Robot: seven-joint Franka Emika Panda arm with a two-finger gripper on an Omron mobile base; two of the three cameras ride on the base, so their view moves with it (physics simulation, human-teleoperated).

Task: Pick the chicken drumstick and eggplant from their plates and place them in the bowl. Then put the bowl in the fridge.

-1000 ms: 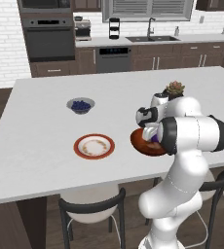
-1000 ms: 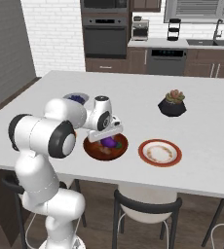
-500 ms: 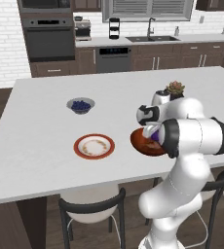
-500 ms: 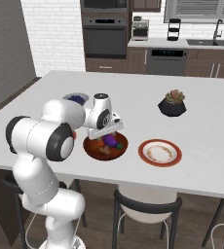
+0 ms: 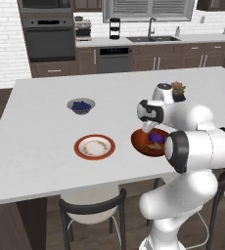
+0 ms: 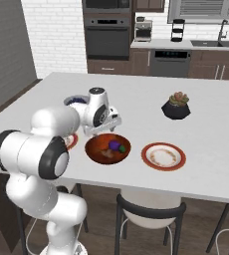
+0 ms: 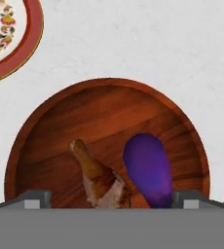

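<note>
With both foods already inside it, the bowl [image 7: 109, 141] sits on the white counter [image 5: 41, 132] near its front edge, the drumstick [image 7: 98, 177] and eggplant [image 7: 148, 170] lying side by side on its floor, close but apparently not touching. Directly above the bowl hangs the gripper [image 7: 109, 197], looking straight down; its fingertips [image 7: 33, 198] stand wide apart at either side of the contents, clamped on nothing. That spread suggests the filling step is over and the hand is free to take the bowl itself, probably by its rim. Just beside the bowl, on either side, lie the two red-rimmed plates [image 6: 163, 156], now bare of food. Farther back from the bowl stand a small grey bowl of berries [image 5: 80, 105] and a dark potted plant [image 6: 175, 105]. What remains, judging by the layout, is carrying the bowl to the fridge.
</note>
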